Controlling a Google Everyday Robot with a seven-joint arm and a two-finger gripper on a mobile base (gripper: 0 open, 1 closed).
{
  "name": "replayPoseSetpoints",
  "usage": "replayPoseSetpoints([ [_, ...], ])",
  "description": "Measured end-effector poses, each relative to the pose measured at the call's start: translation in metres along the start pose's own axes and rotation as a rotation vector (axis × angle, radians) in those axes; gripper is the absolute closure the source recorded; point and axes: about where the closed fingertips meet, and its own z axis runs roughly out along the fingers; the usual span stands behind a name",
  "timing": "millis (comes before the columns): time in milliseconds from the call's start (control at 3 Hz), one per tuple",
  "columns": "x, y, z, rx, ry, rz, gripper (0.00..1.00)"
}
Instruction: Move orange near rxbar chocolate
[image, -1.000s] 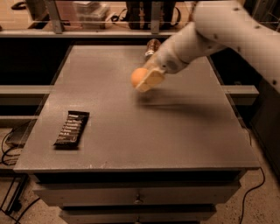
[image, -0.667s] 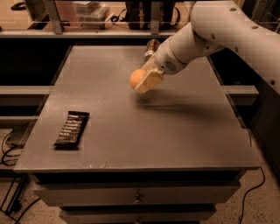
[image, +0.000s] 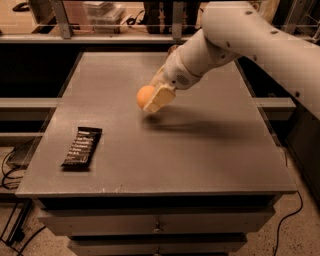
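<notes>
grey table with drawers | speckled floor | metal rail behind | dim warm light

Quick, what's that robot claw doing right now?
Gripper: shut on the orange, held above the middle of the table.

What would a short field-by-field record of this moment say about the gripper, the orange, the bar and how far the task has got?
gripper: above the middle of the table, shut on the orange
orange: held in the gripper, apparently lifted off the surface, with a shadow on the table under it
rxbar chocolate: lying flat near the table's front-left corner, nothing touching it
gap: orange well apart from the bar, further back and to the right in the camera view
task status: orange picked up, not yet placed near the bar
</notes>
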Motion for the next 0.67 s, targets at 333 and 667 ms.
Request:
replayPoseSetpoints([
  [333, -0.016, 0.029, 0.018, -0.052, 0.015, -0.065, 1.00],
  [667, -0.025, 0.055, 0.035, -0.119, 0.007, -0.110, 1.00],
])
